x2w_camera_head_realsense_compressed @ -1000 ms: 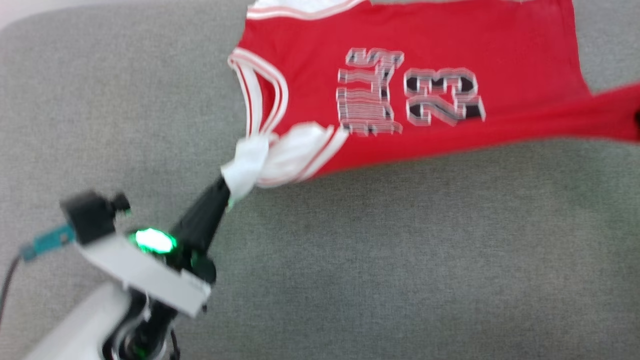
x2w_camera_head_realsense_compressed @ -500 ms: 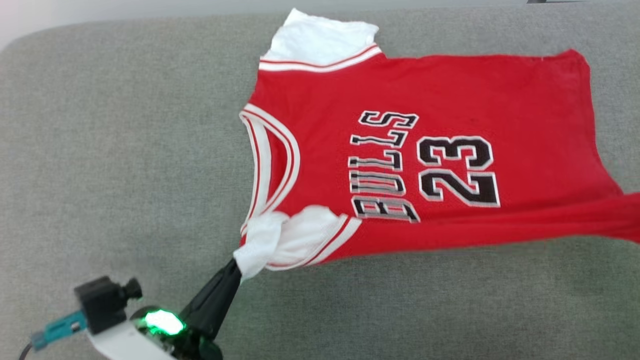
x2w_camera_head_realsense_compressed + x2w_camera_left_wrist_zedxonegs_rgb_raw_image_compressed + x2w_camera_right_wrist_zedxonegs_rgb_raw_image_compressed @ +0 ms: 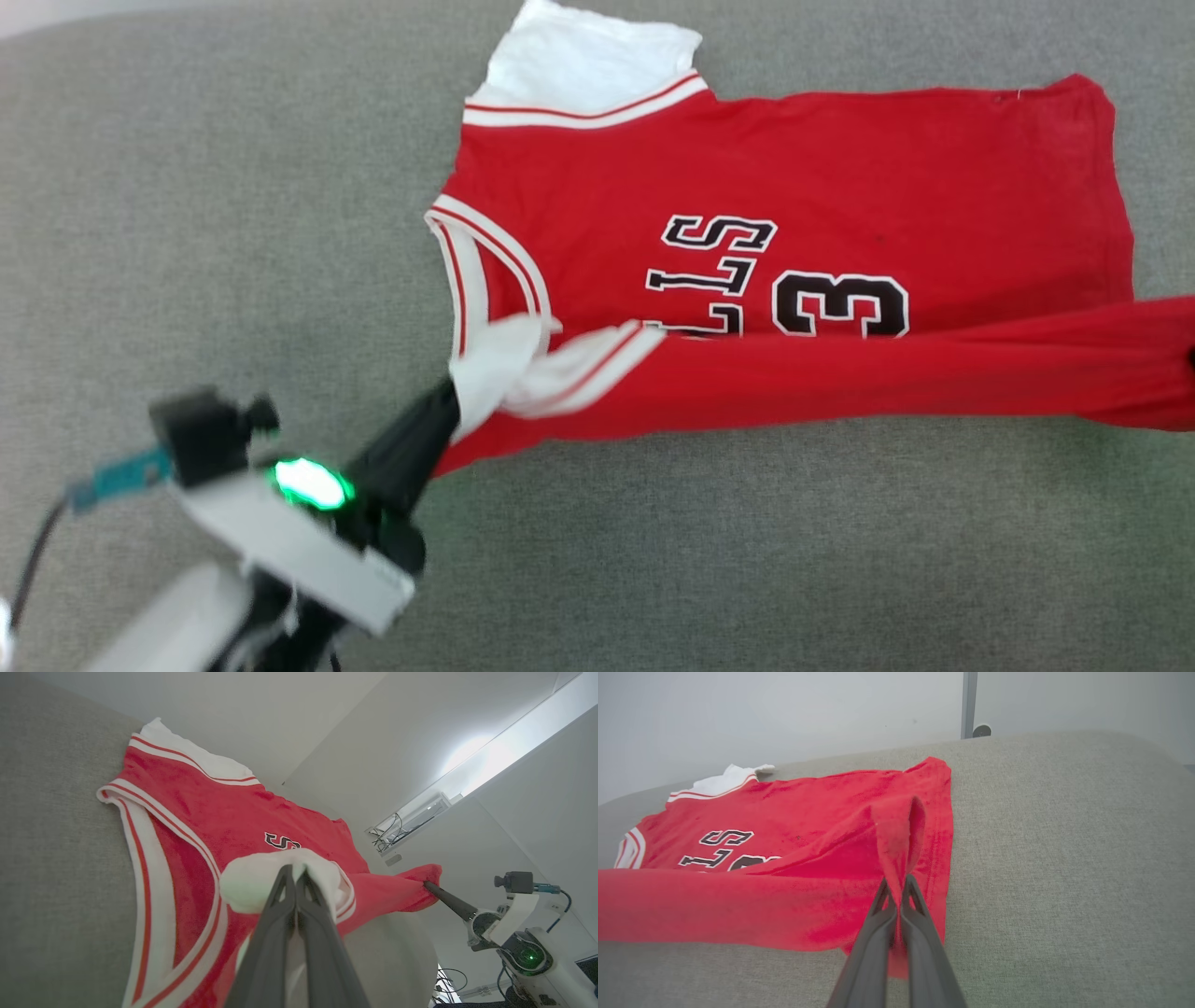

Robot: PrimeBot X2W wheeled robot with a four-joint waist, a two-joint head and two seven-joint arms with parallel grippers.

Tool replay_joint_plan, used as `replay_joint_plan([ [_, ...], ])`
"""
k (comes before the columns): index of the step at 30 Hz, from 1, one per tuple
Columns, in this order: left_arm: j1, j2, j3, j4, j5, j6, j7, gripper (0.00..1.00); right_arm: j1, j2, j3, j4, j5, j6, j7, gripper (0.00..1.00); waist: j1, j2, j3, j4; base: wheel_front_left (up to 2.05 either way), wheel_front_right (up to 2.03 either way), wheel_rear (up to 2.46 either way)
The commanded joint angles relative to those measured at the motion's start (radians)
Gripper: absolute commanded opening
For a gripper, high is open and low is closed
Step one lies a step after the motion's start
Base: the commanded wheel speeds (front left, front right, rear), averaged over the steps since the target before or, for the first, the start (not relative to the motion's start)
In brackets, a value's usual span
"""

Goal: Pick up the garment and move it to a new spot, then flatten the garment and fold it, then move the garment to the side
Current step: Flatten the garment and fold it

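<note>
Head view: the garment (image 3: 794,159) lies chest-print up on the grey upholstered surface (image 3: 747,560), spreading from frame centre out toward 1 and 3 o'clock. The collar is at the shirt's 9 o'clock and the hem at its 3 o'clock, and the far white sleeve (image 3: 579,65) lies flat at 12 o'clock. The near long edge is raised and drawn over the body as a fold, hiding the lower half of the black lettering and number (image 3: 738,271). The left gripper (image 3: 446,411) sits at 7 o'clock, fingers aimed toward 1 o'clock, jaws pressed together on the near white sleeve (image 3: 495,364). In the left wrist view the white cloth is bunched over both tips. The right gripper (image 3: 896,886) has its jaws pressed together on the red hem corner, with the cloth standing in a narrow loop above the tips. In the head view that corner runs off frame at 3 o'clock. The red edge between the two grips is stretched in a nearly straight band. The green light (image 3: 313,481) on the left wrist is lit.
</note>
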State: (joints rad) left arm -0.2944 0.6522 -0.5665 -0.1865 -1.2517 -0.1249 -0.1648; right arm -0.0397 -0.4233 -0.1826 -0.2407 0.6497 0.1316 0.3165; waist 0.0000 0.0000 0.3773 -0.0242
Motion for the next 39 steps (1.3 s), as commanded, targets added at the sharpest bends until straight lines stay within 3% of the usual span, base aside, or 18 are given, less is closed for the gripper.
replay_joint_plan([
  [1,-0.057,0.0,-0.005,0.037,0.001,-0.005,0.02,0.0,-0.032,-0.008,0.012,0.024,0.006,-0.002,-0.001,0.0,0.0,0.0,0.018,-0.006,0.0,0.0,0.0],
  [9,-0.27,-0.045,-0.087,0.208,-0.054,-0.006,0.106,0.0,-0.137,-0.013,0.063,0.163,0.017,-0.002,-0.003,0.0,0.0,0.0,0.065,-0.024,0.0,0.0,0.0],
  [27,-0.447,-0.11,-0.2,0.587,-0.087,-0.004,0.065,0.01,-0.285,0.009,0.163,0.411,-0.001,-0.002,-0.1,0.0,0.0,0.0,0.119,-0.036,0.0,0.0,0.0],
  [29,-0.464,-0.113,-0.224,0.63,-0.085,-0.003,0.079,0.12,-0.297,0.011,0.176,0.427,-0.003,-0.002,-0.103,0.0,0.0,0.0,0.116,-0.035,0.0,0.0,0.0],
  [31,-0.48,-0.115,-0.249,0.672,-0.081,-0.003,0.1,0.3,-0.302,0.012,0.189,0.443,-0.006,-0.002,-0.108,0.0,0.0,0.0,0.108,-0.035,0.0,0.0,0.0],
  [32,-0.491,-0.111,-0.263,0.689,-0.074,-0.003,0.109,0.4,-0.305,0.01,0.197,0.448,-0.008,-0.002,-0.109,0.05,0.0,0.0,0.103,-0.035,0.0,0.0,0.0],
  [33,-0.5,-0.108,-0.275,0.705,-0.069,-0.003,0.116,0.57,-0.308,0.008,0.206,0.451,-0.011,-0.002,-0.111,0.24,0.0,0.0,0.096,-0.034,0.0,0.0,0.0],
  [34,-0.511,-0.102,-0.287,0.713,-0.062,-0.001,0.122,1.0,-0.311,0.007,0.214,0.453,-0.011,-0.002,-0.116,0.38,0.0,0.0,0.089,-0.034,0.0,0.0,0.0],
  [35,-0.521,-0.097,-0.294,0.717,-0.062,-0.001,0.123,1.0,-0.313,0.006,0.216,0.454,-0.013,-0.002,-0.122,0.5,0.0,0.0,0.08,-0.034,0.0,0.0,0.0],
  [36,-0.527,-0.094,-0.299,0.715,-0.066,-0.001,0.124,1.0,-0.315,0.005,0.216,0.456,-0.014,-0.002,-0.127,0.85,0.0,0.0,0.07,-0.033,0.0,0.0,0.0],
  [37,-0.539,-0.091,-0.305,0.71,-0.062,-0.001,0.122,1.0,-0.315,0.005,0.215,0.456,-0.014,-0.002,-0.133,1.0,0.0,0.0,0.059,-0.032,0.0,0.0,0.0],
  [39,-0.579,-0.069,-0.323,0.687,-0.046,-0.005,0.125,1.0,-0.302,0.002,0.213,0.452,-0.014,-0.002,-0.141,1.0,0.0,0.0,0.018,-0.025,0.0,0.0,0.0],
])
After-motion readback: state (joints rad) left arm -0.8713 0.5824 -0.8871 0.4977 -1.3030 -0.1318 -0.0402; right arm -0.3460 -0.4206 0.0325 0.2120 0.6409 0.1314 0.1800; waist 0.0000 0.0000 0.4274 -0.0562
